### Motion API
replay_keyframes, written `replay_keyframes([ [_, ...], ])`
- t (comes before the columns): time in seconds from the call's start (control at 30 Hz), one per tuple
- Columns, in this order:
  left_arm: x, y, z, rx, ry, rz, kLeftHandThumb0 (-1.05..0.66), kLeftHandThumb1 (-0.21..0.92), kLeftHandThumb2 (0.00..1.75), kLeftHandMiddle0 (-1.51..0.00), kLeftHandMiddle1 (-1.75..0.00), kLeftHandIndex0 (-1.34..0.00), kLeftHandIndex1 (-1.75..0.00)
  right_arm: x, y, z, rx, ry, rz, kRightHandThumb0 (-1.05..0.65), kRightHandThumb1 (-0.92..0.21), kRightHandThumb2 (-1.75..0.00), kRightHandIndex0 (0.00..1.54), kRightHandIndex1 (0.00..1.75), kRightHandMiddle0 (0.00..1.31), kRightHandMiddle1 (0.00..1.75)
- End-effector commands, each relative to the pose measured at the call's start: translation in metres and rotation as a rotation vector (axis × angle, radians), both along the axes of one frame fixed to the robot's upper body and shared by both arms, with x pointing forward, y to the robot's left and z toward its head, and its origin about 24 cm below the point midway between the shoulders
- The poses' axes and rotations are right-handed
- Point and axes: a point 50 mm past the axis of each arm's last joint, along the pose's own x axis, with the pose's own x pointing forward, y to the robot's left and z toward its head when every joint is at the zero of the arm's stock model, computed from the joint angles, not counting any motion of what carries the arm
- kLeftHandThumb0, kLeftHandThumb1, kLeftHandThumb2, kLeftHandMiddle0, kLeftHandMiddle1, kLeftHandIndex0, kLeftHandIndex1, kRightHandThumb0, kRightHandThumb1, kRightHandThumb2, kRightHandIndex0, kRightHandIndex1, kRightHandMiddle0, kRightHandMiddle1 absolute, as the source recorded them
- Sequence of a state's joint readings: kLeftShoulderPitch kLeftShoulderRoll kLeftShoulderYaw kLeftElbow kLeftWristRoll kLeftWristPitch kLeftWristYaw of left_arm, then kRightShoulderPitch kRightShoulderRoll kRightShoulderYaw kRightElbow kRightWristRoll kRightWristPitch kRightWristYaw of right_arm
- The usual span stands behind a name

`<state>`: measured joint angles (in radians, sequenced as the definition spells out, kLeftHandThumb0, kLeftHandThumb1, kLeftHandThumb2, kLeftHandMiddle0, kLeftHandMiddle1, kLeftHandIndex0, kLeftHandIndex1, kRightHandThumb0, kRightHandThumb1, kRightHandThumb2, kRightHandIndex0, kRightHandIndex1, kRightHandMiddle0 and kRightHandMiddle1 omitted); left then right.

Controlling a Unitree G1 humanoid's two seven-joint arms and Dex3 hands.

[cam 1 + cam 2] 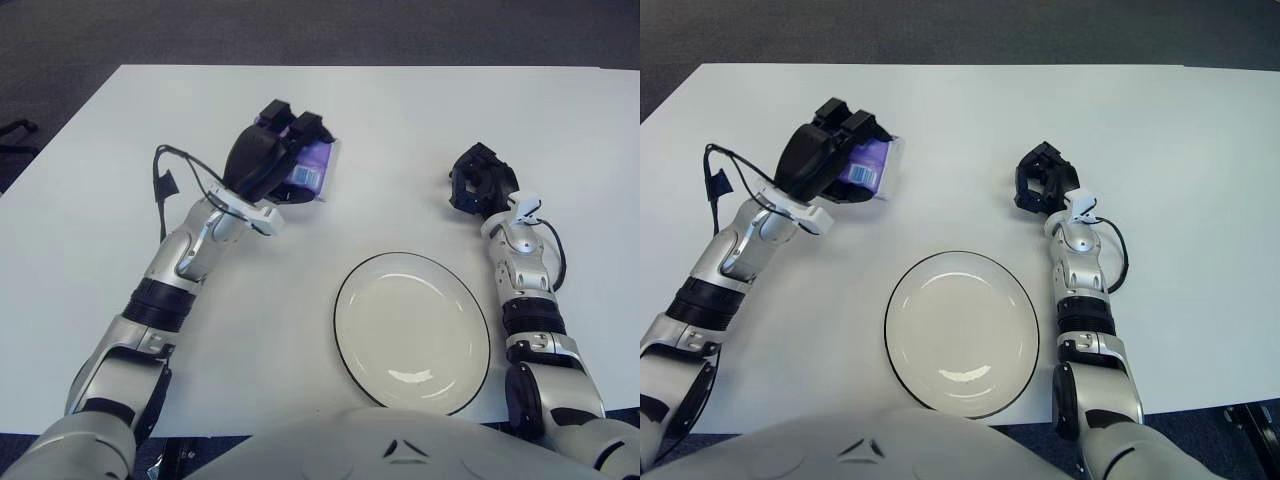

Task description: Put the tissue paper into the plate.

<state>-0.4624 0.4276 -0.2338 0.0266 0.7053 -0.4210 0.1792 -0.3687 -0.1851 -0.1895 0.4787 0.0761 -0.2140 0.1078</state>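
The tissue paper is a small purple pack (316,167) at the left-centre of the white table (400,110). My left hand (283,150) is over it with its fingers curled around the pack; the pack's right end sticks out past the fingers. I cannot tell whether the pack is lifted off the table. The white plate with a dark rim (412,330) is empty, near the front edge, to the right and nearer than the pack. My right hand (480,182) shows to the upper right of the plate, fingers curled, holding nothing.
A black cable (165,185) runs along my left forearm. Dark carpet (320,30) lies beyond the table's far edge. The table's left edge slants close to my left arm.
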Motion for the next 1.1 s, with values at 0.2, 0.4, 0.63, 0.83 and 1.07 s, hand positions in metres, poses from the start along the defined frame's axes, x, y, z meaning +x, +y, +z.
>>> replay_keyframes([
  [0.2, -0.008, -0.009, 0.033, 0.017, -0.102, -0.087, 0.53, 0.16, 1.50, -0.73, -1.75, -0.95, -1.75, -0.033, 0.000, -0.063, 0.058, 0.230, -0.029, -0.43, -0.50, -1.10, 1.26, 1.75, 0.48, 1.75],
  [0.4, -0.012, -0.020, 0.037, 0.038, -0.084, -0.180, 0.53, 0.16, 1.51, -0.74, -1.75, -0.95, -1.75, -0.033, 0.000, -0.063, 0.063, 0.229, -0.027, -0.43, -0.49, -1.10, 1.26, 1.75, 0.48, 1.75],
  [0.63, -0.024, -0.031, 0.040, 0.067, -0.043, -0.301, 0.53, 0.16, 1.51, -0.74, -1.75, -0.93, -1.75, -0.032, 0.000, -0.063, 0.072, 0.226, -0.028, -0.43, -0.49, -1.10, 1.27, 1.75, 0.48, 1.75],
  [0.83, -0.032, -0.035, 0.043, 0.135, 0.026, -0.437, 0.53, 0.17, 1.50, -0.73, -1.75, -0.91, -1.75, -0.032, 0.001, -0.063, 0.064, 0.227, -0.029, -0.43, -0.47, -1.13, 1.26, 1.75, 0.50, 1.75],
  [1.07, -0.046, -0.039, 0.045, 0.257, 0.058, -0.545, 0.52, 0.17, 1.49, -0.73, -1.75, -0.91, -1.75, -0.030, 0.001, -0.063, 0.049, 0.254, -0.057, -0.45, -0.40, -1.21, 1.24, 1.75, 0.55, 1.75],
])
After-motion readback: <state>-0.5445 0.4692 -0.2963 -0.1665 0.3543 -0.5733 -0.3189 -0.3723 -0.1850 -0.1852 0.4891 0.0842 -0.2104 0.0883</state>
